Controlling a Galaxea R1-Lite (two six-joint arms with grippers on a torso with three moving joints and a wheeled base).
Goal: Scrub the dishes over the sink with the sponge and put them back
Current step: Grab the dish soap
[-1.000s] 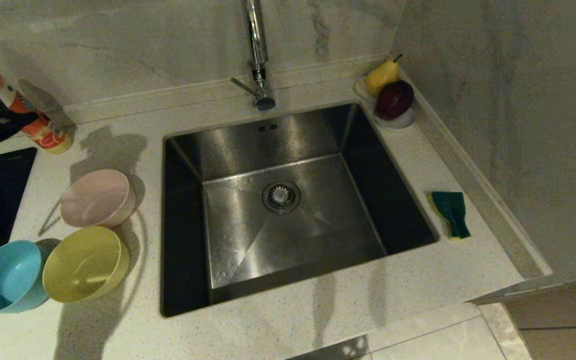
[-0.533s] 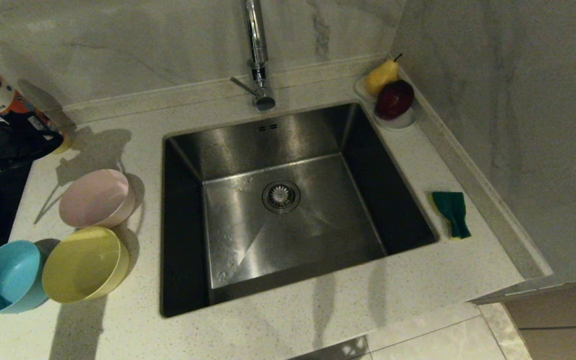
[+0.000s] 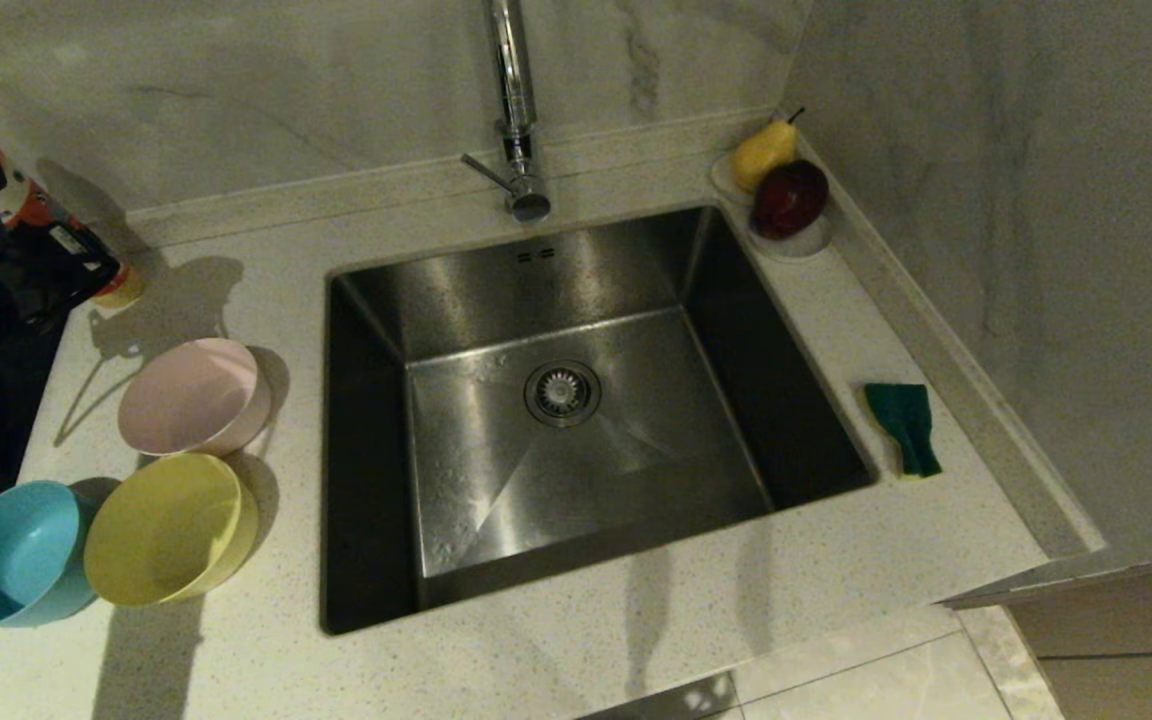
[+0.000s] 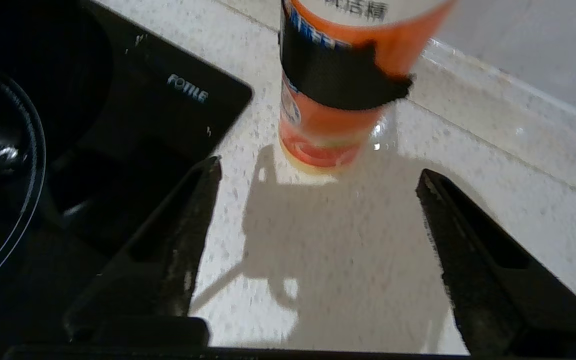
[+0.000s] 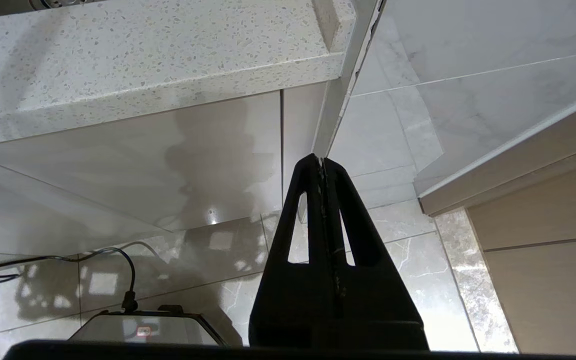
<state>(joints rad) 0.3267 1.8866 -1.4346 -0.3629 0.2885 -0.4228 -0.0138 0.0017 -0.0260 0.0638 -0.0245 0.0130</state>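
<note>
While the right gripper (image 5: 322, 160) hangs pinched shut below the counter edge, blue bowl (image 3: 11, 553), yellow bowl (image 3: 168, 528) and pink bowl (image 3: 194, 396) sit at nine o'clock of the sink (image 3: 576, 400), sponge (image 3: 904, 428) at three, left gripper (image 4: 318, 172) spread wide before an orange bottle (image 4: 338, 90).

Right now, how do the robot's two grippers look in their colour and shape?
Both are matte black. The left gripper has two long fingers that taper to thin tips, each with a long recessed slot; the surfaces look scuffed and dusty. The right gripper has the same wedge fingers, each with a narrow cut-out window. No markings or cables show on either gripper.
</note>
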